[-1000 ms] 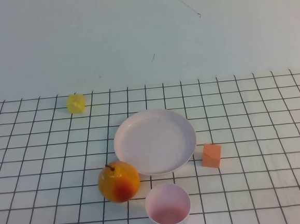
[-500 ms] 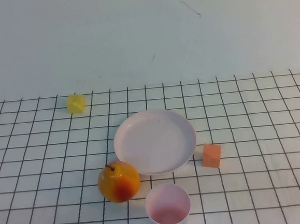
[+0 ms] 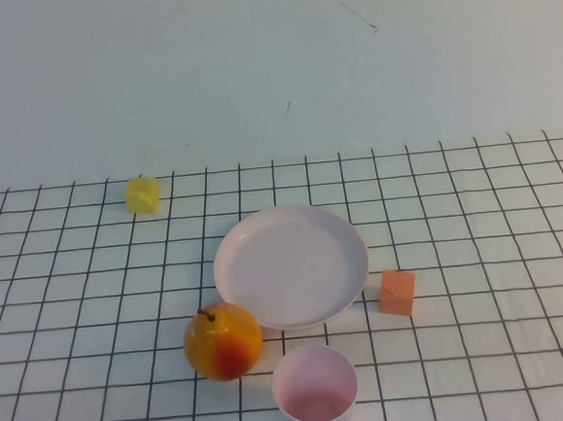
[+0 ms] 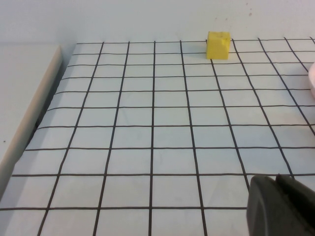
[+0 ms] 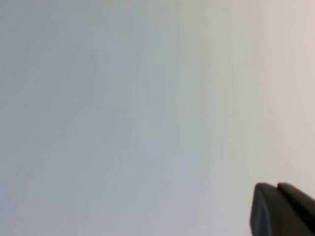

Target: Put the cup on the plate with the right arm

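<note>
One cup (image 3: pixel 315 388), both end effectors elsewhere

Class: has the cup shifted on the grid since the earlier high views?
No. The cup sits beside the fruit, below the plate, as before.

Plate (image 3: pixel 291 265) sits mid-table (image 3: pixel 488 350); cup (image 3: pixel 315 388) just in front of it, upright, at the near edge. Fruit (image 3: pixel 223 341) left of the cup, touching the plate's front-left rim. Small block (image 3: pixel 397 292) just right of the plate — another block (image 3: pixel 143 195) far back-left, well apart. My left gripper (image 4: pixel 280 206) hangs over bare table; my right gripper (image 5: pixel 283 209) faces blank wall.
</note>
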`<action>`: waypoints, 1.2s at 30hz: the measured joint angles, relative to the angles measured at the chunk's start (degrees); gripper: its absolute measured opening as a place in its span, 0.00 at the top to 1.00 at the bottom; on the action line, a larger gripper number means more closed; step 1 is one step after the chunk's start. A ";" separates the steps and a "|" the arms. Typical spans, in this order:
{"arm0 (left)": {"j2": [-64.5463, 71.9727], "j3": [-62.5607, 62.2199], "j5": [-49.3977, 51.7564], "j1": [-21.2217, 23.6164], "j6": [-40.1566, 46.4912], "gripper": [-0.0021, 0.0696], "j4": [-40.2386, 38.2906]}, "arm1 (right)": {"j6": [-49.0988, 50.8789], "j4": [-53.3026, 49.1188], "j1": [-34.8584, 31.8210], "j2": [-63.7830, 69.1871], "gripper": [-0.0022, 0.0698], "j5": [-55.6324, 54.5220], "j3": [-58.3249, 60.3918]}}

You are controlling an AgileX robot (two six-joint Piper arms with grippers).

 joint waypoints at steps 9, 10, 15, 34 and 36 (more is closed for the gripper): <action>0.00 0.00 0.00 0.00 0.00 0.97 0.00 | 0.00 0.00 0.00 0.00 0.97 -8.24 0.00; 0.00 0.00 0.00 0.00 0.00 0.97 0.00 | 0.00 0.00 0.00 0.00 0.97 -9.26 0.00; 0.00 0.00 0.00 0.00 0.00 0.97 0.00 | 0.11 0.00 0.00 0.00 0.97 -9.96 -1.71; 0.00 0.00 0.00 0.00 0.00 0.97 0.00 | -0.99 -0.71 0.00 12.80 0.97 18.58 -40.65; 0.00 0.00 0.00 0.00 0.00 0.97 0.00 | -0.99 -0.71 0.00 14.76 0.97 20.40 -43.10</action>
